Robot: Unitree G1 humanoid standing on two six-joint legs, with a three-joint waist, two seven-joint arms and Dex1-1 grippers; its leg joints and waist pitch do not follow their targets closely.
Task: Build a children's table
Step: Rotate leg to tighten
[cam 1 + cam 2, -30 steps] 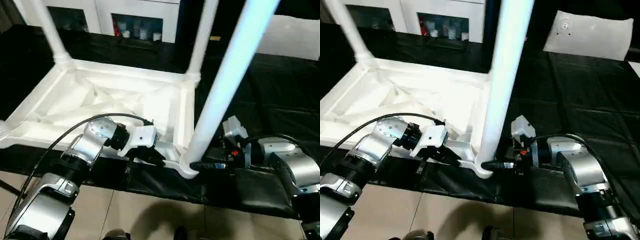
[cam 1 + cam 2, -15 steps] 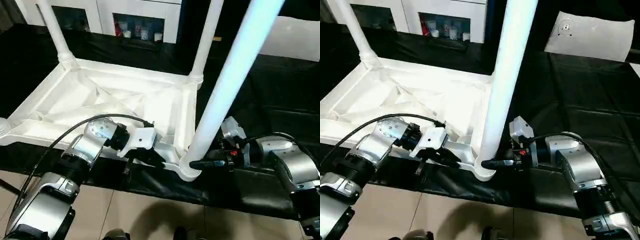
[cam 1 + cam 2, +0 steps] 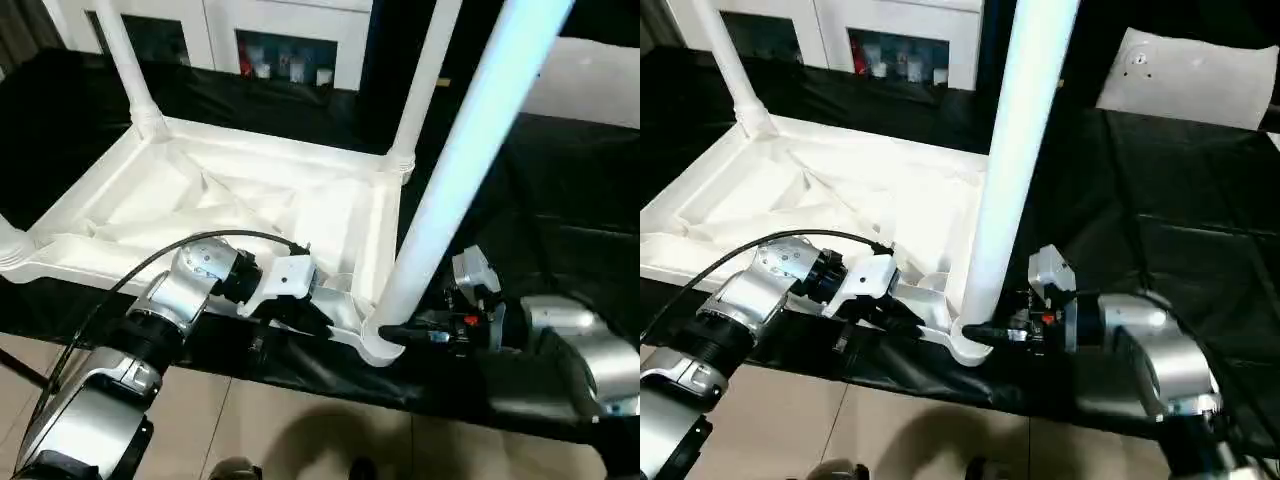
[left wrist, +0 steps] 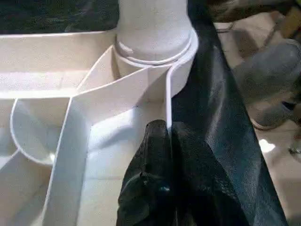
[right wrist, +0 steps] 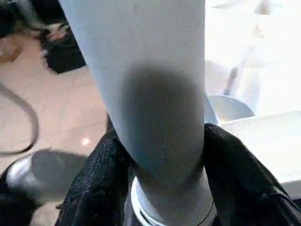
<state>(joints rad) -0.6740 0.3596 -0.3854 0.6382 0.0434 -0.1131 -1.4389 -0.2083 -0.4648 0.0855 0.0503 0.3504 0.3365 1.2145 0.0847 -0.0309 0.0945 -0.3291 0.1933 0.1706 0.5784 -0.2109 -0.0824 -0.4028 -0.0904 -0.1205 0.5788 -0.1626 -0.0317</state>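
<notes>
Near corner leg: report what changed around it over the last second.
The right gripper narrowed its fingers onto the base of the near corner leg, now shut on it. The leg stayed upright in its socket, the left gripper stayed clamped on the tabletop's rim. The camera shifted; the table turned a little too.

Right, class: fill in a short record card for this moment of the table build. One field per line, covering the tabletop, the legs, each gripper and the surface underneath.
tabletop: white, upside down, ribbed underside facing up
legs fitted: two at the far corners, one at the near right corner
left gripper: shut on the tabletop's thin near rim, beside the near right socket
right gripper: one finger on each side of the near leg's base
surface: black cloth
</notes>
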